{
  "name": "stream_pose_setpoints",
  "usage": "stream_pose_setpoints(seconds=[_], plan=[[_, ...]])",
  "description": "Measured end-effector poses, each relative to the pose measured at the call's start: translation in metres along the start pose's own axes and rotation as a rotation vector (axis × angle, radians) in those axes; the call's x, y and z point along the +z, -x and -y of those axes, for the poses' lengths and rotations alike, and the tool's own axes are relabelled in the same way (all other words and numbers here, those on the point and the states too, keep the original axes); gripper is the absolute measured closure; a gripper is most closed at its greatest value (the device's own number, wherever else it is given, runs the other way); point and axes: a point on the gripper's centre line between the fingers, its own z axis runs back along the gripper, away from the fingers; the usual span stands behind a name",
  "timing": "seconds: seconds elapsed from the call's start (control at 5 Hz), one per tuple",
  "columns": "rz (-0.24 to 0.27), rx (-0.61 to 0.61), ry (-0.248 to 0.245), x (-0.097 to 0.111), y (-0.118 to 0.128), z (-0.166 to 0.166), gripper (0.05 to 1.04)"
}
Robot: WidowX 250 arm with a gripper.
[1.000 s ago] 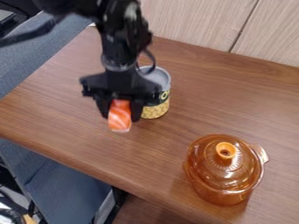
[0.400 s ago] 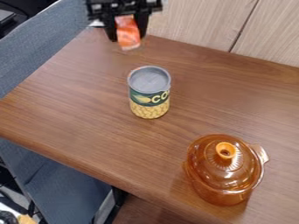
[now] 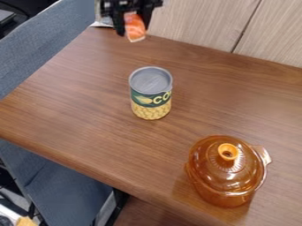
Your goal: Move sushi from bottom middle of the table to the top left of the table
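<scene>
I see the pincer (image 3: 133,30) clamped on the salmon sushi (image 3: 135,27), held up between its tips. Nearer the camera than it, on the counter (image 3: 77,110), stands the corn can (image 3: 152,93); farther from it, an amber lidded pot (image 3: 227,174).

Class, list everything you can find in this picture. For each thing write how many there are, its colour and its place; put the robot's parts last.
sushi piece: one, orange with a pale edge, held above the table's far edge, upper left of centre
tin can: one, grey top, green and yellow label, upright left of centre
lidded pot: one, see-through amber, lower right
table: one, brown wood grain, across the middle
wall panels: at least two, light wood, behind the table
padded fabric surfaces: two areas, blue-grey, upper left and lower left; possibly one piece
tan item: one, bottom left corner, too little visible to name
gripper: one, black, top edge, around the sushi
</scene>
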Motion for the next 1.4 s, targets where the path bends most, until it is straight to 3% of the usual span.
stream_pose_setpoints(seconds=[0.2,0.6,1.0,1.2,1.4], plan=[[0.037,0.066,-0.043,-0.034,-0.014,0.000,0.494],[0.032,0.102,-0.111,-0.074,-0.025,0.007,0.494],[0.013,0.111,-0.135,-0.083,-0.027,0.002,0.439],[0.004,0.105,-0.143,-0.082,-0.027,0.001,0.137],[0.006,0.107,-0.146,-0.082,-0.027,0.001,0.073]])
